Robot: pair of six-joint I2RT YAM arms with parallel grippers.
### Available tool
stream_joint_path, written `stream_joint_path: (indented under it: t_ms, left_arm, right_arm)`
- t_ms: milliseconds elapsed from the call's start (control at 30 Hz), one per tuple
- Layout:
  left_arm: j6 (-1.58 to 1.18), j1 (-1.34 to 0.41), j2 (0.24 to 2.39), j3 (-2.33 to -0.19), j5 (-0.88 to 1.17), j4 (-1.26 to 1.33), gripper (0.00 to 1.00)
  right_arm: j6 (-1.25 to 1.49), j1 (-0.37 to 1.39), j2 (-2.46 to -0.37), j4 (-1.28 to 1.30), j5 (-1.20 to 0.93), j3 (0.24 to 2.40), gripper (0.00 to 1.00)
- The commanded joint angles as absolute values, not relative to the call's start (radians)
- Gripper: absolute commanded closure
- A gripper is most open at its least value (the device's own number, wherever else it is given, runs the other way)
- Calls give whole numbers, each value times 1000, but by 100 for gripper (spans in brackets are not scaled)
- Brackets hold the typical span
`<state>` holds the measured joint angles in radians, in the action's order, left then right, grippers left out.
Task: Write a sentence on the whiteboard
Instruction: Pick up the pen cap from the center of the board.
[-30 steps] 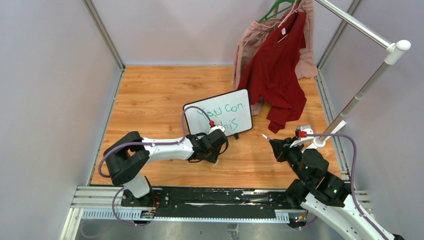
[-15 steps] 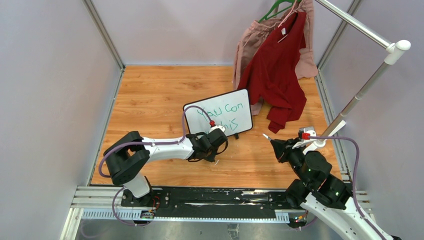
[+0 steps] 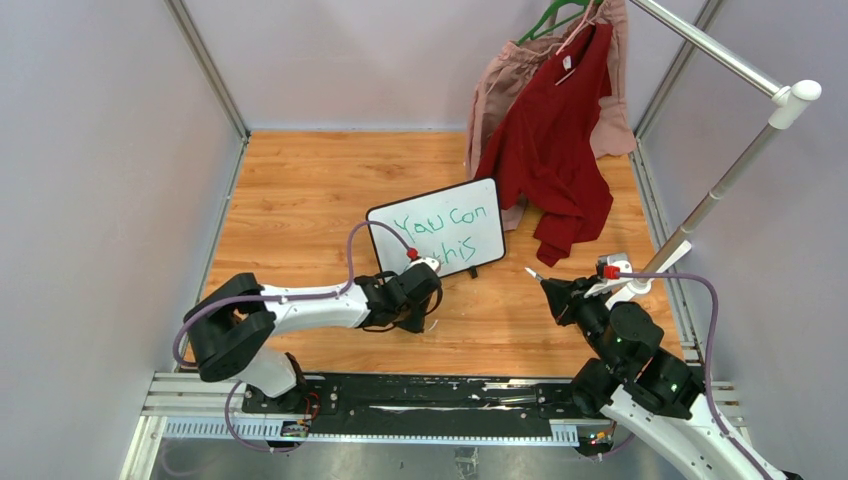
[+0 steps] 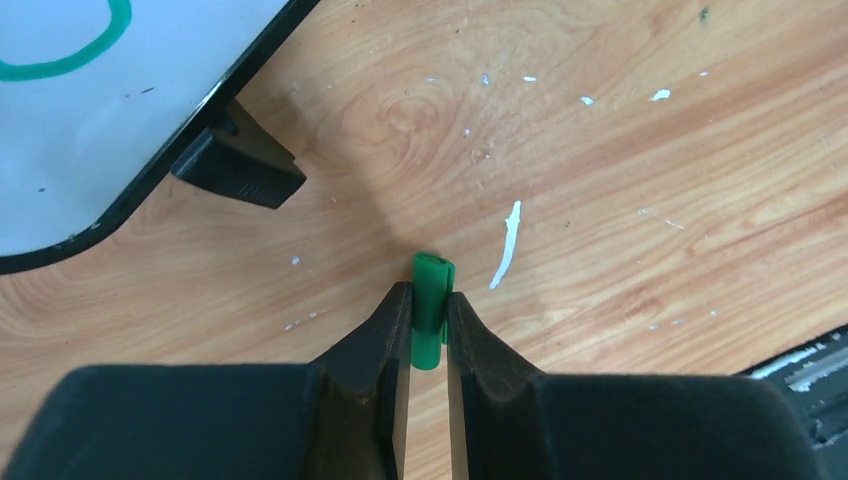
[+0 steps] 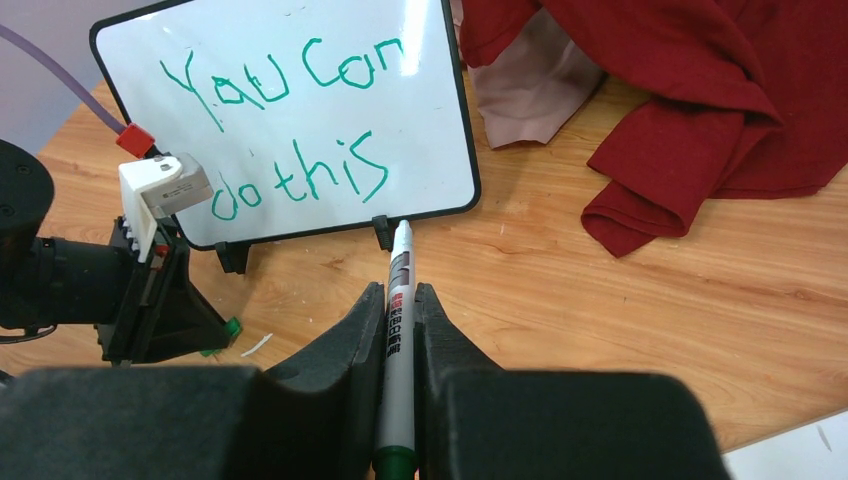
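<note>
I see whiteboard (image 3: 437,236) propped on black feet mid-table, face toward arms. Sentence (image 5: 290,120) on it in green, 2 lines: "You can", "do this". Left gripper (image 4: 428,292) low over wood near board's foot, fingers pinching green cap (image 4: 434,268). Right gripper (image 5: 399,292) clamped on marker (image 5: 402,245), pale tip near board's lower edge. Red garment (image 3: 548,150) beside board.

A red garment (image 3: 545,150) and a pink garment (image 3: 490,90) drape onto the wooden table (image 3: 300,190).

The whiteboard (image 5: 435,150) carries the sentence (image 5: 315,172) in green handwriting — "You can" above "do this".
</note>
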<state>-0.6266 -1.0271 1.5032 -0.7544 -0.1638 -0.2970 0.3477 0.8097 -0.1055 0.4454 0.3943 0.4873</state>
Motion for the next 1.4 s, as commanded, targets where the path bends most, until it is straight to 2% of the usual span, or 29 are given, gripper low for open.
stream_joint_path:
  t_ms: [0, 167, 333, 533, 733, 1000, 1367]
  left_arm:
    - [-662, -1027, 1423, -739, -146, -306, 100]
    - [-663, -1028, 1363, -729, -159, -298, 100]
    - [-663, -1028, 1369, -700, -155, -272, 100]
    - [-669, -1028, 1359, -647, -152, -236, 100]
    - [-661, -1028, 1337, -613, -150, -223, 100]
    - [-669, -1027, 1311, -582, -140, -199, 100]
    - [-675, -1027, 1285, -560, -139, -189, 100]
  right_arm:
    - [347, 820, -99, 433, 404, 475, 100]
    - [349, 820, -116, 401, 384, 456, 100]
    - [349, 821, -208, 226, 383, 384, 100]
    - [355, 820, -400, -115, 423, 292, 100]
    - [356, 820, -627, -330, 452, 275, 100]
    - [349, 818, -821, -435, 460, 305, 100]
    - [360, 808, -926, -549, 474, 295, 100]
